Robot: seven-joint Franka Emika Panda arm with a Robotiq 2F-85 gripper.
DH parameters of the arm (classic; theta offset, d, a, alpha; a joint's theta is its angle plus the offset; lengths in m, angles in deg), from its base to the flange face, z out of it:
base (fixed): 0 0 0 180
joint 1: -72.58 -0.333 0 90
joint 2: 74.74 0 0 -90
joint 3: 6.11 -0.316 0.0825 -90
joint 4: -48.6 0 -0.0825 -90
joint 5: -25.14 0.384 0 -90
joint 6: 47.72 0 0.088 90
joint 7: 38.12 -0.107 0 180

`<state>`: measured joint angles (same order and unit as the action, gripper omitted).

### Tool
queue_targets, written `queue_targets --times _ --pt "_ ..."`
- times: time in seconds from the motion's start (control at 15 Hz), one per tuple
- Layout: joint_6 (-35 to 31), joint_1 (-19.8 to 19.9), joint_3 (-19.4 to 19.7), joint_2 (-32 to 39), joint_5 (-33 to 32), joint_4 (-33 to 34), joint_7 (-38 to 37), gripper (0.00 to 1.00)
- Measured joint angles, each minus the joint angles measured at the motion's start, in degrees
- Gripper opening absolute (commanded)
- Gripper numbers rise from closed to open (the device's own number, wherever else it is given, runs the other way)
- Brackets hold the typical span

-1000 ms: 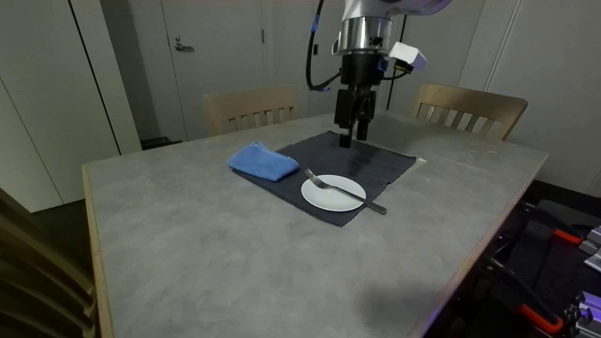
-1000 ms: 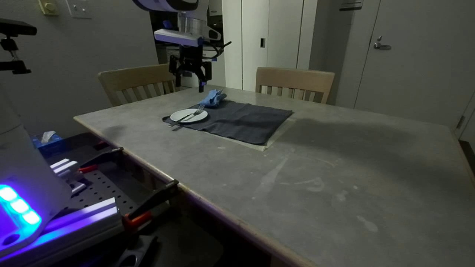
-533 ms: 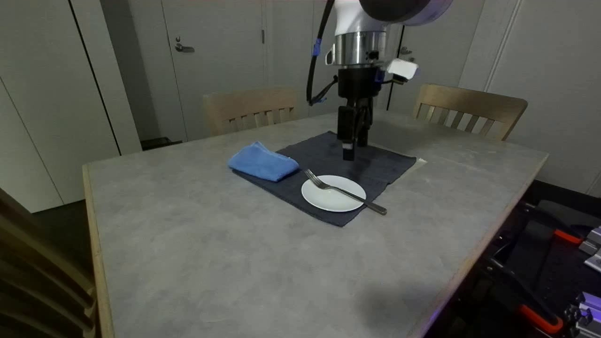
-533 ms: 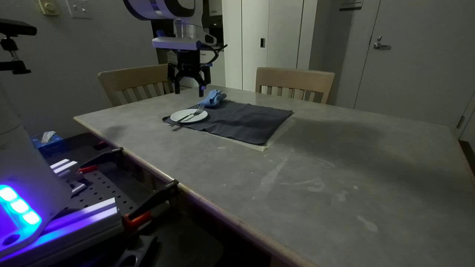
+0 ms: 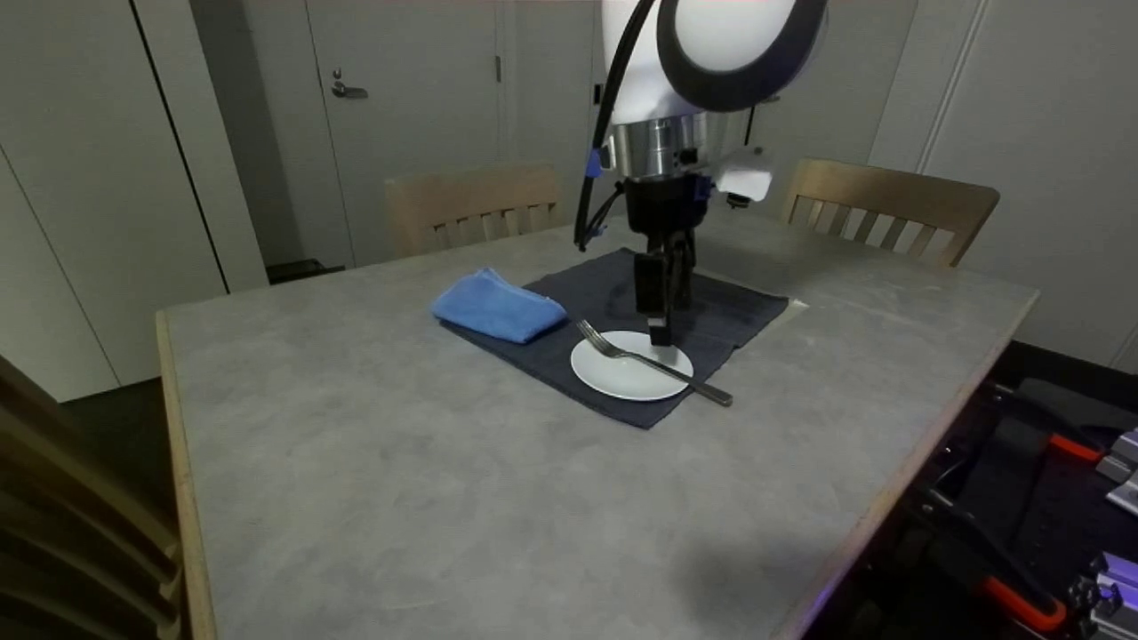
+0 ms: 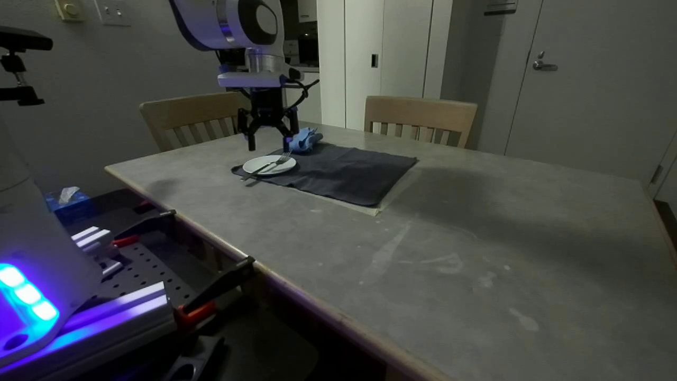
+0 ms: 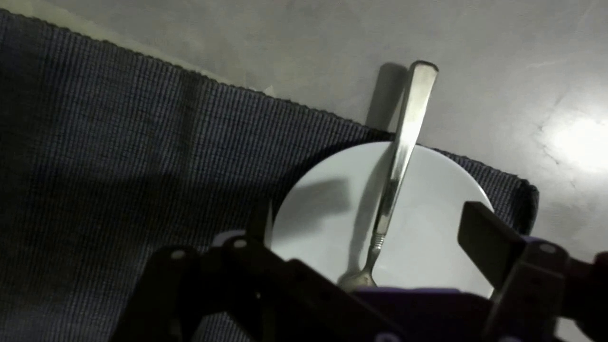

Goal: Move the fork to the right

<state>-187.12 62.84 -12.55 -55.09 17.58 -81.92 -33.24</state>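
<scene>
The thin grey metal fork (image 5: 658, 365) lies across the small white round plate (image 5: 613, 378). Its handle overhangs the rim in both exterior views (image 6: 258, 171). In the wrist view, the fork (image 7: 403, 147) runs between the two spread fingers (image 7: 487, 237) of my gripper (image 7: 368, 221), touching neither; its tines are hidden behind the gripper. The plate (image 7: 437, 204) sits beneath. My gripper (image 6: 269, 149) is open and empty, pointing down just above the plate. In an exterior view, the gripper (image 5: 671, 324) appears at the plate's far edge.
A dark placemat (image 5: 587, 284) lies under the plate on the grey table (image 5: 427, 489). A folded blue cloth (image 5: 498, 307) rests beside the plate on the placemat. Wooden chairs (image 5: 480, 204) stand at the table's sides. Clamps (image 6: 217, 286) grip the table edge near the robot base.
My gripper has come down from well above the table to just above the plate and fork, staying open. The fork, plate and cloth have not moved.
</scene>
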Motion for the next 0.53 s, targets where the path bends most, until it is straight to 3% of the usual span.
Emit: queue_targets --times 0.53 --pt "-0.09 -0.48 0.06 3.33 -0.79 2.96 -0.06 1.0"
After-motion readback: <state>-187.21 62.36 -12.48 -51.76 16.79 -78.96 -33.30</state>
